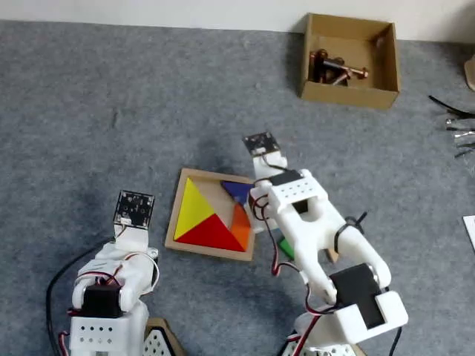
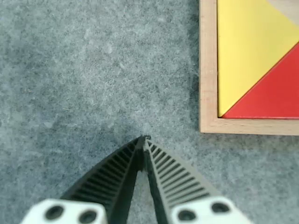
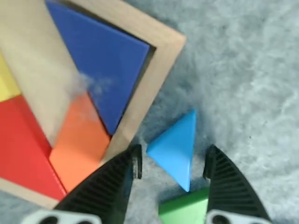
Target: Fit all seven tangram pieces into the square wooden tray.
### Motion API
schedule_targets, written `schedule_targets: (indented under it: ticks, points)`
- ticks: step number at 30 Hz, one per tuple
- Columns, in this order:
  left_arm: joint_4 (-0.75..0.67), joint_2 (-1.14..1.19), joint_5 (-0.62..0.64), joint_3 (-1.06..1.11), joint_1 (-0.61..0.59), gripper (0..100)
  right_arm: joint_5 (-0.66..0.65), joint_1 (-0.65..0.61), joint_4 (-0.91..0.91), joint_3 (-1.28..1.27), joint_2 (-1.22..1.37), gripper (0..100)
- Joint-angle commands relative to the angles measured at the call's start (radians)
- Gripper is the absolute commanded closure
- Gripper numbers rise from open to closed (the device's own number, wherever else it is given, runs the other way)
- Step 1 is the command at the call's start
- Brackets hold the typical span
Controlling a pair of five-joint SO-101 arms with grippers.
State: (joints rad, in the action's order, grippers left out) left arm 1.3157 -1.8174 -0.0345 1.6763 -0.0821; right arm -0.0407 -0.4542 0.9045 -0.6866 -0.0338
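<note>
Square wooden tray [image 1: 208,251] flat on grey felt [image 1: 89,111], mid-table, between the two arms and partly under the right arm [image 1: 304,215]. Inside it: yellow triangle [image 1: 194,211], red triangle [image 1: 211,233], orange piece [image 1: 241,226] and dark blue piece [image 1: 237,190], with bare wood between yellow and blue. Pale wall [image 1: 148,11] along the far edge of the felt. High view: cardboard box [image 1: 345,95] at the far side, well apart from the tray, with copper-coloured metal parts [image 1: 334,68] in it; loose cables [image 1: 453,122] at the edge. Right wrist view: light blue triangle [image 3: 175,147] on the felt just outside the tray's rim, green piece [image 3: 184,207] just beside it; right gripper [image 3: 174,156] with jaws wide, one finger on either side of that triangle, apart from it. Left wrist view: left gripper [image 2: 144,140] with jaws closed tip to tip, holding nothing, over bare felt near the tray's corner by the yellow and red triangles.
</note>
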Motion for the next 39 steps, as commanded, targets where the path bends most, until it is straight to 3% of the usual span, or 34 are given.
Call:
schedule_targets:
  ticks: [1, 6, 12, 33, 39]
  points:
    - [0.005, -0.005, -0.009, 0.019, -0.010, 99, -0.015, -0.008, -0.028, -0.015, -0.007, 78.5]
    - [0.005, -0.005, -0.009, 0.019, -0.010, 99, -0.017, -0.008, -0.028, -0.016, -0.007, 78.7]
    - [0.005, -0.005, -0.009, 0.019, -0.010, 99, -0.097, -0.008, -0.030, -0.015, -0.008, 87.0]
    - [0.005, -0.005, -0.009, 0.019, -0.010, 99, -0.100, -0.001, -0.027, -0.016, -0.008, 95.7]
    - [0.005, -0.005, -0.009, 0.019, -0.010, 99, -0.100, 0.085, -0.027, -0.015, -0.008, 95.7]
